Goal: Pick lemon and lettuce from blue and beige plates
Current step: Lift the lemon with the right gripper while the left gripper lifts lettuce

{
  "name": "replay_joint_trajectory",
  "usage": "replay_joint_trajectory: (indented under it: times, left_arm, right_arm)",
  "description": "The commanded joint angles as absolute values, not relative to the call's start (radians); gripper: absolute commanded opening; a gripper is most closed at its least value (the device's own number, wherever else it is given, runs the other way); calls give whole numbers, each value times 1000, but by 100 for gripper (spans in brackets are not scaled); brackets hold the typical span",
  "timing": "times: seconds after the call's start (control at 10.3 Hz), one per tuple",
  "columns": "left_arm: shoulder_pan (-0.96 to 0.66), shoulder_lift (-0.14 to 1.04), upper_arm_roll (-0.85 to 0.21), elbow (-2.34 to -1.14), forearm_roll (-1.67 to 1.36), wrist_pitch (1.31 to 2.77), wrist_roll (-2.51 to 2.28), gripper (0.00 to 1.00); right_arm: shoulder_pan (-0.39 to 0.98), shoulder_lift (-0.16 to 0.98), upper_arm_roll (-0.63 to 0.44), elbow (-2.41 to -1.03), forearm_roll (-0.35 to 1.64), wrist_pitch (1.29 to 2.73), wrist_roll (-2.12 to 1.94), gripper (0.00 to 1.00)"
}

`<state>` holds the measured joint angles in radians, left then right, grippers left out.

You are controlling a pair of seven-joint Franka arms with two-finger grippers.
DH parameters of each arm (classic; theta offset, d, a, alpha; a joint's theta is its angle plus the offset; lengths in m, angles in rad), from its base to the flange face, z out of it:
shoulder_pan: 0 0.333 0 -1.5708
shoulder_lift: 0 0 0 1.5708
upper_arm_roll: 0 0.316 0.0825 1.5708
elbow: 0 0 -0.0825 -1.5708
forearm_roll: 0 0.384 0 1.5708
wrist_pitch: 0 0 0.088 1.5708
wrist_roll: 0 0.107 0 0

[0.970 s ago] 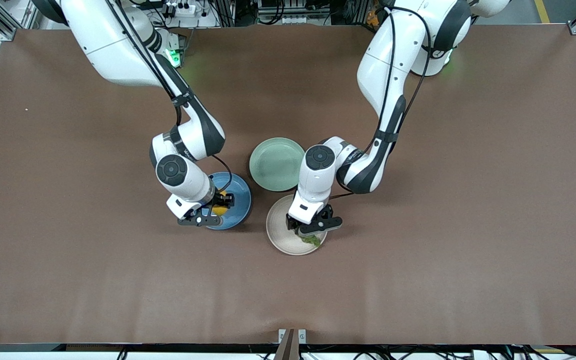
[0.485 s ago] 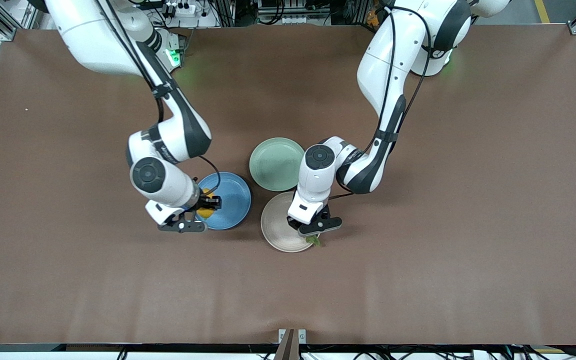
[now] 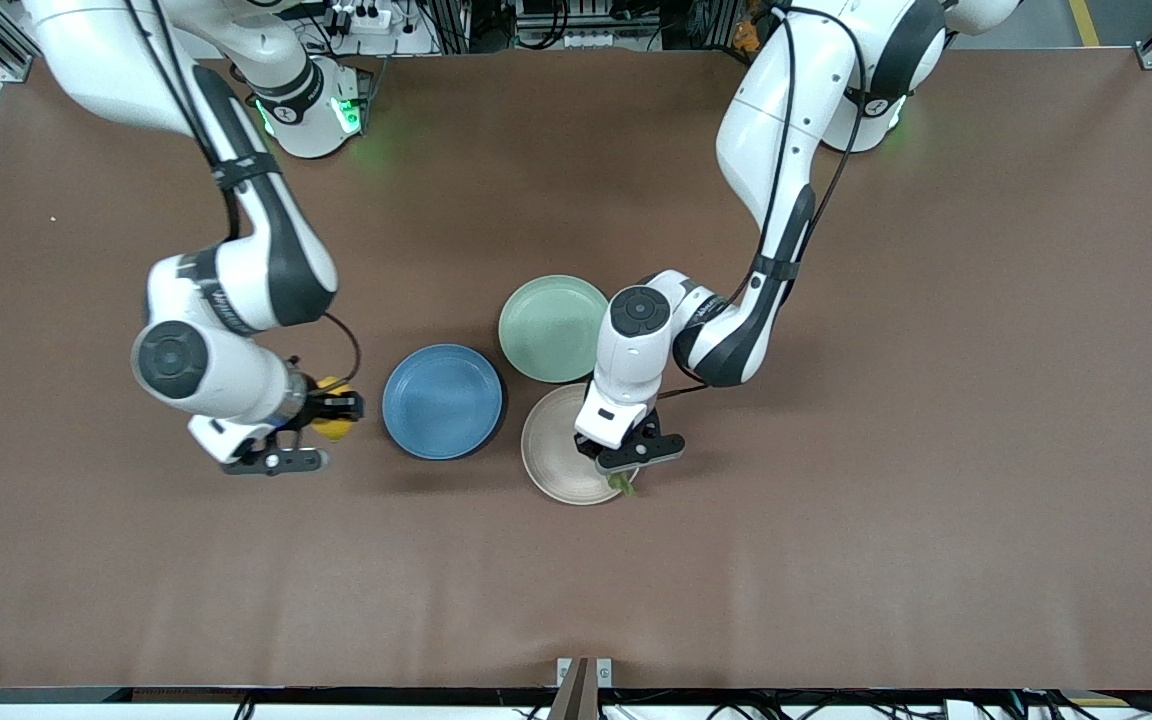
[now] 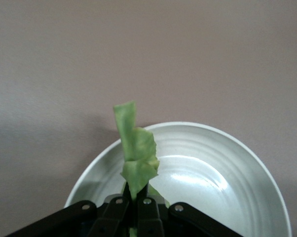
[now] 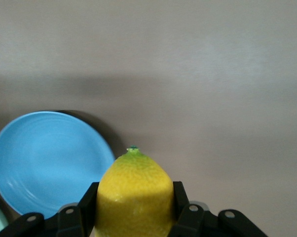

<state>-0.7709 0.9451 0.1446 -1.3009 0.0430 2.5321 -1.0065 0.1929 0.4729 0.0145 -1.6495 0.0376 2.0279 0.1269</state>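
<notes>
Now carrying lemon [image 3: 333, 422] off blue plate [image 3: 443, 402], out over bare table [image 3: 836, 300] toward right arm's end; right gripper [image 3: 331, 410] clamping it, pointed tip leading past fingertips. Left gripper [image 3: 624, 476] pinching lettuce [image 4: 134, 155] fully closed over beige plate [image 3: 556, 450] rim, leaf strip sticking straight out lengthwise.
</notes>
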Motion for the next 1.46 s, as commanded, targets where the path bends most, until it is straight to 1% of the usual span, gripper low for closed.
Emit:
replay_joint_trajectory:
  times: [0.0, 0.29, 0.58, 0.87, 1.16, 1.36]
  left_arm:
    - [-770, 850, 147, -1316, 61, 2392, -1029, 0]
    - [-749, 767, 141, -1316, 57, 2237, -988, 0]
    - [-677, 684, 141, -1316, -36, 2116, -852, 0]
    - [-612, 641, 140, -1316, -41, 2039, -781, 0]
    - [-530, 594, 140, -1316, -72, 1935, -657, 0]
    - [-479, 568, 140, -1316, -83, 1878, -580, 0]
  right_arm:
    - [154, 410, -27, -1721, 34, 2028, 2, 20]
    - [115, 397, -112, -1758, 29, 2029, -168, 20]
    - [74, 359, -124, -1837, 28, 2068, -218, 18]
    - [43, 327, -124, -2026, 28, 2312, -219, 17]
    - [31, 336, -123, -2109, 29, 2426, -222, 16]
    - [29, 365, -123, -2132, 35, 2488, -222, 16]
